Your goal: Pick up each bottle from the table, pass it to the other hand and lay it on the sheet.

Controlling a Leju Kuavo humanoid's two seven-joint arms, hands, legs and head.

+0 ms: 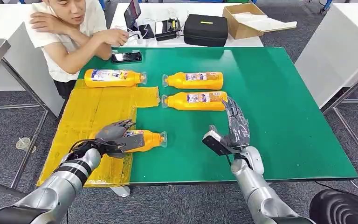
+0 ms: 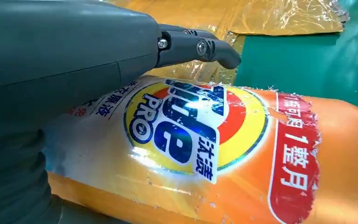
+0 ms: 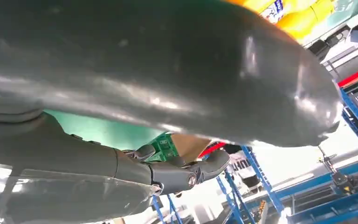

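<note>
An orange detergent bottle [image 1: 147,140] lies across the right edge of the yellow sheet [image 1: 93,116], cap end out over the green table [image 1: 270,102]. My left hand [image 1: 114,137] grips its base end; in the left wrist view its fingers [image 2: 200,49] curl over the labelled bottle [image 2: 214,154]. A second bottle [image 1: 114,78] lies on the sheet's far end. Two more bottles [image 1: 193,80] [image 1: 196,100] lie side by side on the bare table. My right hand [image 1: 233,128] stands upright just in front of the nearer one, fingers spread and holding nothing.
A person [image 1: 70,32] sits at the far left corner with a forearm on the table beside a phone [image 1: 126,57]. A black case [image 1: 205,29] and a cardboard box [image 1: 247,19] stand on the white table behind.
</note>
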